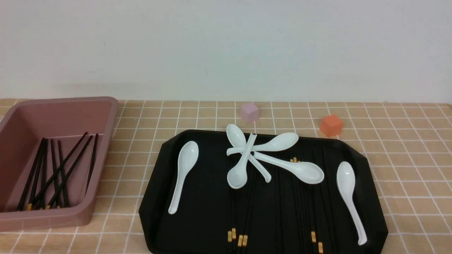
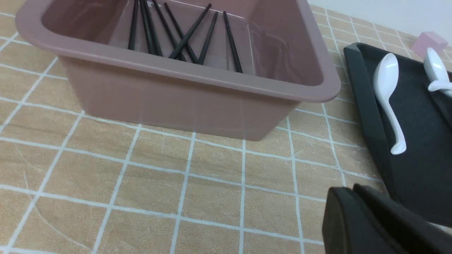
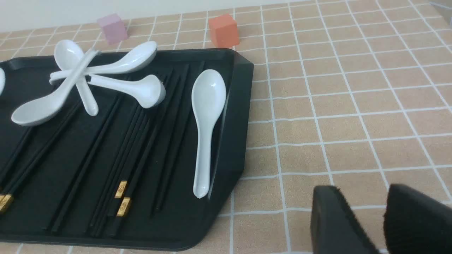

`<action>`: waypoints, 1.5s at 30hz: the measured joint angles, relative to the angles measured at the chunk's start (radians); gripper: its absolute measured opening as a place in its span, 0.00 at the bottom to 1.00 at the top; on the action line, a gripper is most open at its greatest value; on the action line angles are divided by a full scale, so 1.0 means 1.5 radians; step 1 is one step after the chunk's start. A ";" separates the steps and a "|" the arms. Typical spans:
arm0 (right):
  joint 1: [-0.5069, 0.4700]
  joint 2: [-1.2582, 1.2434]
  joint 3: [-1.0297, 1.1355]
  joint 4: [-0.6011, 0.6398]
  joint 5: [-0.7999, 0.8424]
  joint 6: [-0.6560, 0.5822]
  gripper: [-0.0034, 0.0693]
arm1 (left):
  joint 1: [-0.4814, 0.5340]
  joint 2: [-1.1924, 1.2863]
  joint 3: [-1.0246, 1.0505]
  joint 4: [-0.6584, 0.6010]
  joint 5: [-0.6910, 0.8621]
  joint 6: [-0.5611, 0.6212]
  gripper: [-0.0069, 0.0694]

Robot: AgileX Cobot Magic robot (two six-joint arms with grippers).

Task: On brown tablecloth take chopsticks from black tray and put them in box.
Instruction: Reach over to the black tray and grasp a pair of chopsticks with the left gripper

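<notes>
The black tray (image 1: 155,197) lies on the brown tablecloth (image 1: 406,158). Several black chopsticks (image 1: 247,211) with gold bands rest lengthwise in it, partly under white spoons. More chopsticks (image 1: 56,169) lie inside the pinkish-brown box (image 1: 106,106) at the left. Neither arm shows in the front view. In the left wrist view my left gripper (image 2: 353,188) is shut and empty, low over the cloth between the box (image 2: 176,102) and the tray (image 2: 367,116). In the right wrist view my right gripper (image 3: 363,192) is open and empty over the cloth, beside the tray's rim (image 3: 236,116) and its chopsticks (image 3: 134,148).
Several white ceramic spoons lie on the tray, four crossed in a pile (image 1: 247,155), one at each side (image 1: 183,169) (image 1: 348,190). A pink cube (image 1: 249,112) and an orange cube (image 1: 331,125) stand on the cloth behind the tray. A white wall closes the back.
</notes>
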 joint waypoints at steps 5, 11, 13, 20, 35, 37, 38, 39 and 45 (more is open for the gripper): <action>0.000 0.000 0.000 0.000 0.000 0.000 0.38 | 0.000 0.000 0.000 0.000 0.000 0.000 0.13; 0.000 0.000 0.000 0.000 0.000 0.000 0.38 | 0.000 0.000 0.000 0.000 0.000 0.000 0.13; 0.000 0.000 0.000 0.000 0.000 0.000 0.38 | 0.000 0.000 0.000 0.000 0.000 0.000 0.13; 0.000 0.000 0.000 0.000 0.000 0.000 0.38 | 0.000 0.000 0.000 0.003 0.000 0.000 0.13; 0.000 0.000 0.000 0.000 0.000 0.000 0.38 | 0.000 0.000 0.000 0.004 0.000 0.000 0.14; 0.000 0.000 0.000 0.000 0.000 0.000 0.38 | 0.000 0.000 0.000 0.004 0.000 0.000 0.15; 0.000 0.000 0.000 0.000 0.000 0.000 0.38 | 0.000 0.000 0.000 0.004 0.000 0.000 0.15; 0.000 0.000 0.000 0.000 0.000 0.000 0.38 | 0.000 0.000 0.000 0.004 0.000 0.000 0.15; 0.000 0.000 0.000 0.000 0.000 0.000 0.38 | 0.000 0.000 0.000 0.004 0.000 0.000 0.16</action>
